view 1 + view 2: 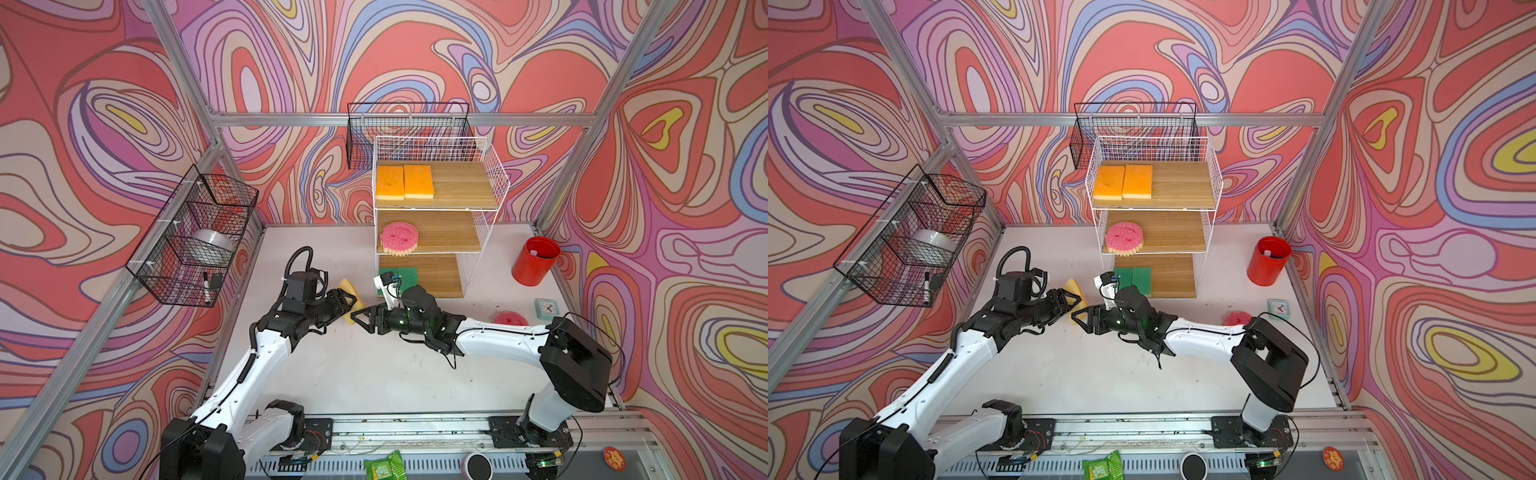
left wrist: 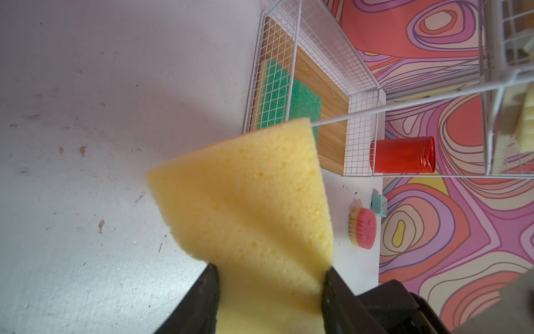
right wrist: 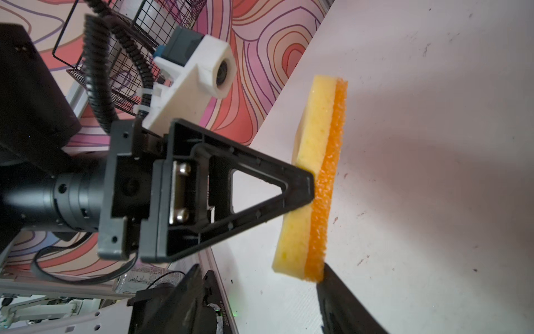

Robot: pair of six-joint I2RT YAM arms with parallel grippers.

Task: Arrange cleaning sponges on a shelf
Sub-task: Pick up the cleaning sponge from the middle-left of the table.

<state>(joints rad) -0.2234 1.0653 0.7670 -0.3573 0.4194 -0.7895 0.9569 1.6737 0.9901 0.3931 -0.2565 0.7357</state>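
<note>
place: robot lab cell | shown by: aluminium frame; printed wall panels; arm mounting rail

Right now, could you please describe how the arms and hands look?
The left arm and right arm have white shells and black joints. The left hand and right hand are black, with triangular open-frame fingers. A black ribbed hose loops over the left wrist.

We find the shelf at the rear centre of the table. The top pair of sponges, the middle sponge and the bottom pair of sponges each lie at their board's left end. The raised sponge is front-left of the lowest board. The cup stands right of the shelf. Before the cup is the clock, with the loose sponge just left of it.
</note>
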